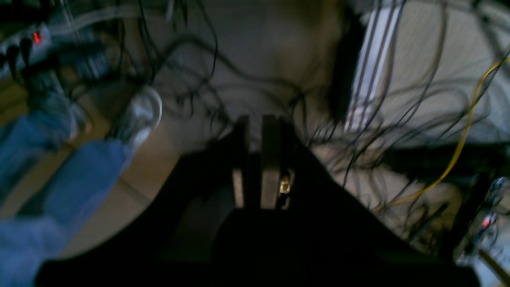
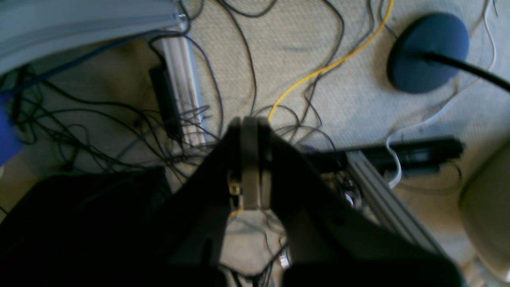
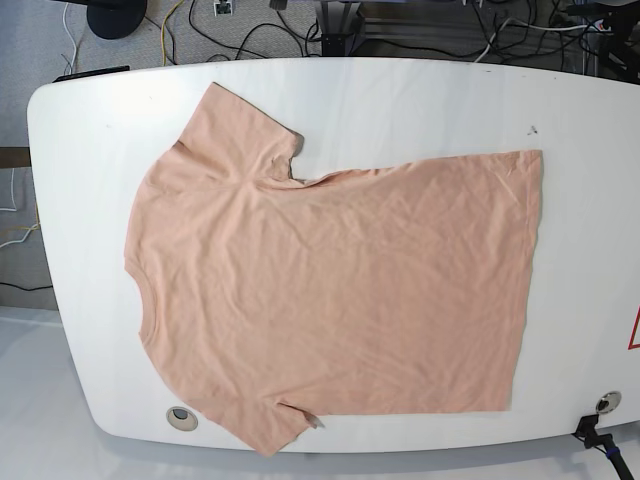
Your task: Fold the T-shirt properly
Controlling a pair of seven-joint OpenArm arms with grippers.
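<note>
The peach-pink T-shirt (image 3: pixel 330 290) lies spread flat on the white table (image 3: pixel 580 110), neck to the left and hem to the right. One sleeve points to the far left corner and the other to the near left edge. No smiley print shows. Neither gripper appears in the base view. In the left wrist view my left gripper (image 1: pixel 255 159) hangs over the floor, fingers close together and holding nothing. In the right wrist view my right gripper (image 2: pixel 250 159) is shut and empty, also over the floor. The shirt is in neither wrist view.
Tangled cables cover the carpet under both arms. A person's legs in blue jeans (image 1: pixel 59 171) stand near the left arm. A blue round stand base (image 2: pixel 428 52) and an aluminium frame rail (image 2: pixel 382 187) lie below the right arm. A round grommet (image 3: pixel 181 417) sits at the table's near left.
</note>
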